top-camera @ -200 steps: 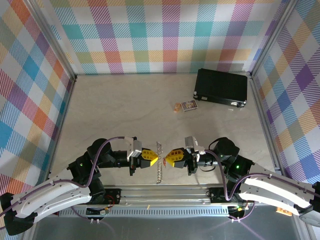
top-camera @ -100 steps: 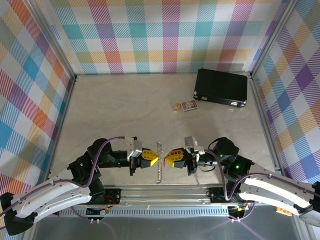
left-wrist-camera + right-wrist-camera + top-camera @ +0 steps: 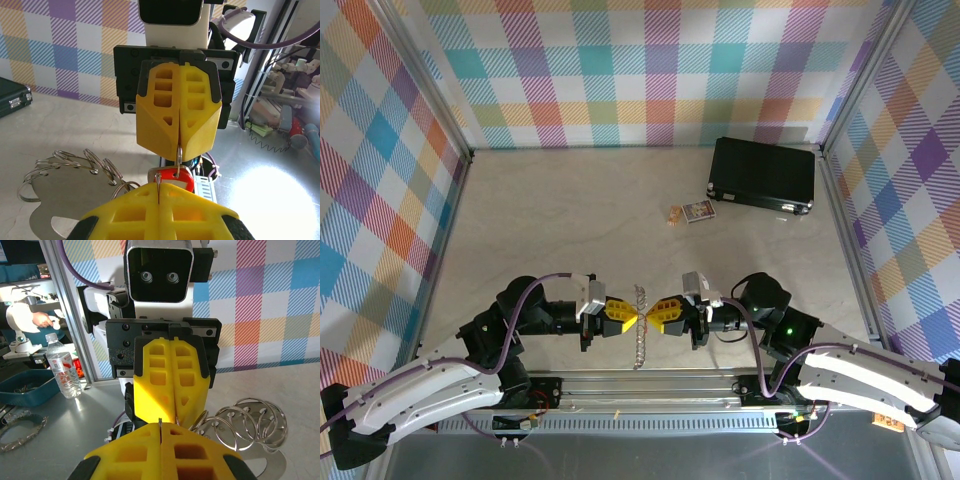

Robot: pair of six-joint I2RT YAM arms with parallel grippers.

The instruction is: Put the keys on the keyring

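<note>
The left gripper (image 3: 159, 187) is clenched, its blocky yellow fingers pressed flat together with no gap. A thin wire of the keyring (image 3: 55, 190) is pinched in the seam at its tips. The right gripper (image 3: 179, 156) faces it tip to tip, almost touching, and is clamped just as tight. It grips the key (image 3: 171, 176) by a thin wire, and the glossy red plastic head hangs just below its tips.

The keyring is a flat, dull silver plate with a row of springy wire loops threaded along one edge. It hangs to the side of the two grippers' tips. From above, the keyring (image 3: 639, 326) reads as a narrow jagged strip between the left gripper (image 3: 628, 318) and the right gripper (image 3: 654, 311), above the pale tabletop (image 3: 570, 220).

From the right wrist, the right gripper (image 3: 160, 427) meets the left gripper (image 3: 175, 416), and the keyring's (image 3: 247, 422) coils curl just beside them.
</note>
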